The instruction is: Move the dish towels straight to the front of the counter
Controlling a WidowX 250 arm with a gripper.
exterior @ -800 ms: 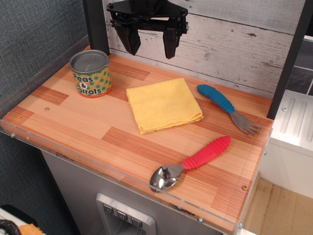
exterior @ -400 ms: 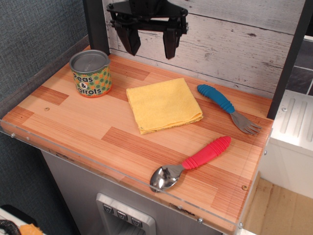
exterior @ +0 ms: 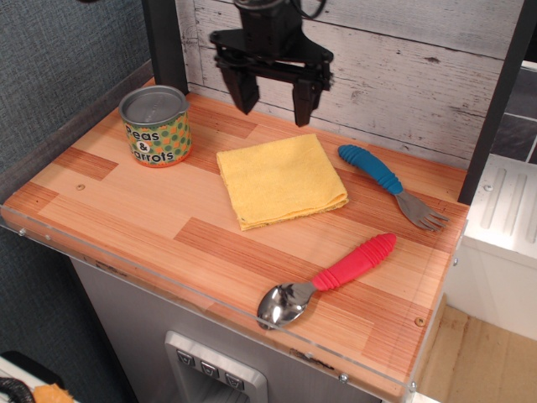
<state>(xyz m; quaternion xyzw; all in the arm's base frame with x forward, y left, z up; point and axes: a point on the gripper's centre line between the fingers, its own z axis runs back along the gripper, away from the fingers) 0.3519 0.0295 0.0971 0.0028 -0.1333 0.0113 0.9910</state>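
Observation:
The dish towels [exterior: 281,180] are one folded yellow cloth lying flat near the middle of the wood-plank counter [exterior: 151,220], slightly toward the back. My black gripper [exterior: 275,109] hangs open and empty above the counter's back edge, just behind and above the cloth's far side, fingers pointing down and not touching it.
A peas and carrots can [exterior: 155,126] stands at the back left. A blue-handled fork [exterior: 391,184] lies right of the cloth. A red-handled spoon [exterior: 330,278] lies at the front right, near the clear acrylic rim [exterior: 168,290]. A whitewashed plank wall [exterior: 403,63] closes the back.
My gripper has come down and shifted a little to the right, closer to the cloth's back edge. The cloth and other objects have not moved.

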